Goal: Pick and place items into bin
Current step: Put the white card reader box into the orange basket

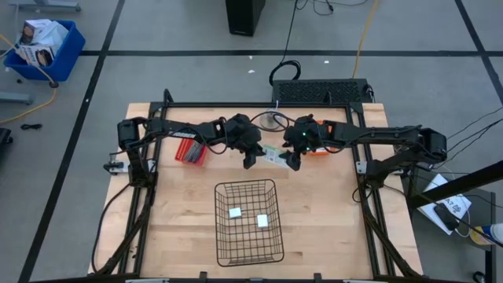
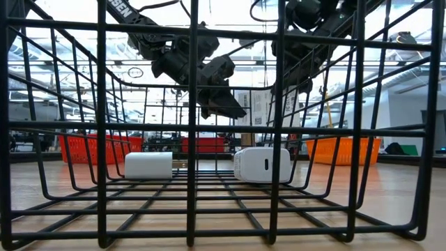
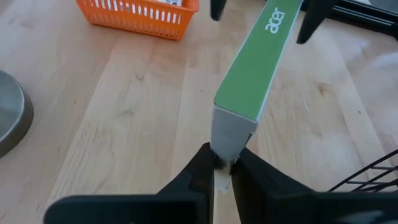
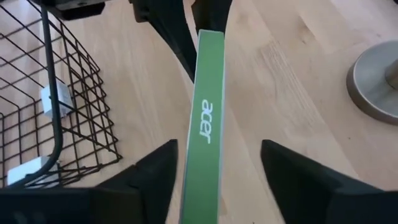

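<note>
Pale wooden counter (image 1: 181, 228) carries a black wire bin (image 1: 249, 222) already holding two small white blocks (image 1: 235, 211). Just beyond it, the left hand (image 3: 224, 169) pinches one end of a slim green-edged Acer box (image 3: 254, 68); the right hand (image 4: 217, 177) is spread wide around the opposite end, not gripping. Held by one end only, the box may swivel or slip out during the carry to the bin.

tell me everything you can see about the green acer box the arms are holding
The green box is a long, slim carton, card by its look, with a green face printed "acer" in white and a pale grey end. It hangs above the wooden table, behind the wire bin, between the two arms. The left gripper pinches one end with its jaws shut on it. The right gripper straddles the other end, jaws open and apart from its sides.
</note>
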### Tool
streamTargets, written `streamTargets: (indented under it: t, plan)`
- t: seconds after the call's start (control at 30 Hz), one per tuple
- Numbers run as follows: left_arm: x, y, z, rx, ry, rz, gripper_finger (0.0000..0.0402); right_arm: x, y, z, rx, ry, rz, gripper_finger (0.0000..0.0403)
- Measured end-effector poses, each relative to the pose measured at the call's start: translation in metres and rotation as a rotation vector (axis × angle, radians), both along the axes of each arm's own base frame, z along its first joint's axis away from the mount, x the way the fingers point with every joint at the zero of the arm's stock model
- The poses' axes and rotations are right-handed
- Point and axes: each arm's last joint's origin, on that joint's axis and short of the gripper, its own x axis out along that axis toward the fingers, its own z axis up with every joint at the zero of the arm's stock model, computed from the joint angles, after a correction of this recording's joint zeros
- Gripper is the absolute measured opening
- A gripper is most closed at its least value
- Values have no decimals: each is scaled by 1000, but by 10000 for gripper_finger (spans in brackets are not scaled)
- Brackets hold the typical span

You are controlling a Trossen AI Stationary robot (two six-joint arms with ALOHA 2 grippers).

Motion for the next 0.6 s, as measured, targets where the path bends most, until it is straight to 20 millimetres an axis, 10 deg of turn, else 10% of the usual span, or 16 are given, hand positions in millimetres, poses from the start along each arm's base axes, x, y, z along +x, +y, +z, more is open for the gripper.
streamTargets:
  t: [0.27,0.6]
  plan:
    - [0,0,0,-3,-1,2,45,-1,0,-1,21,17,-14,39]
    - [-1,2,-2,-34,29,57,92,-12,-7,1,66,57,-108,35]
